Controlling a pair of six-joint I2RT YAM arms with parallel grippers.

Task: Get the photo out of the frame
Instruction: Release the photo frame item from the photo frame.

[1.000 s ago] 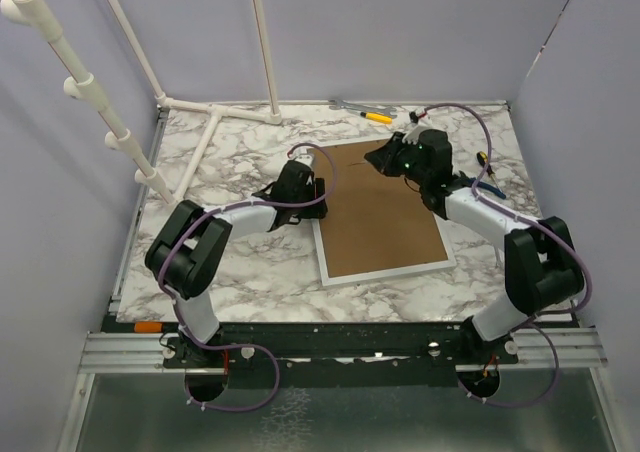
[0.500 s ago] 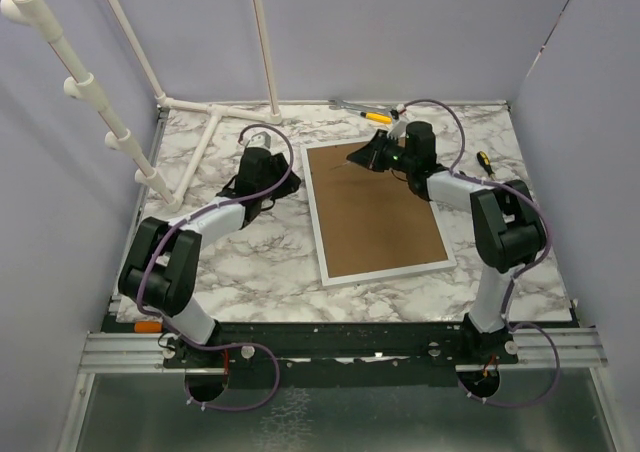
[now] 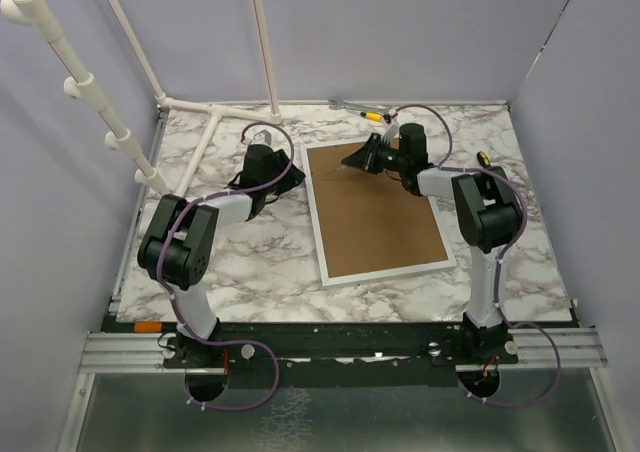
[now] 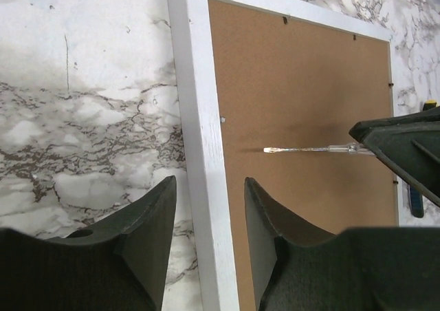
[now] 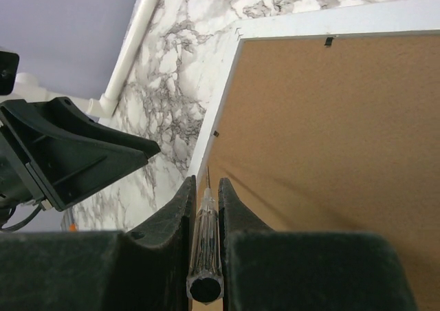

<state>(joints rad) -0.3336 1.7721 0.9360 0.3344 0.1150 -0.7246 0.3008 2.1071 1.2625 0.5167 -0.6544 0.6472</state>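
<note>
**Top view.** The frame is lying face down on the surface, with its brown back facing up. The photo is not showing anywhere; it is presumably sitting under that back. The right gripper is hanging over the back's far left corner. The left gripper is sitting just beside the frame's left side, and you cannot read its jaws from here.

**Left wrist view.** The left gripper's jaws are standing apart, straddling the white rim without pinching it. The screwdriver blade is reaching across the back, its tip near the rim. You cannot tell whether the tip is touching the board.
Risk: if you are squeezing the rim off-centre, the frame may be sliding or tipping under the blade.

**Right wrist view.** The right gripper is clamping the screwdriver's clear handle, and the blade is pointing away from the camera, so it looks short. The clips are showing as tiny dark marks, so you cannot tell whether they are turned.
Risk: the blade may be skidding off a clip and gouging the back, or pressing through to the print.
</note>
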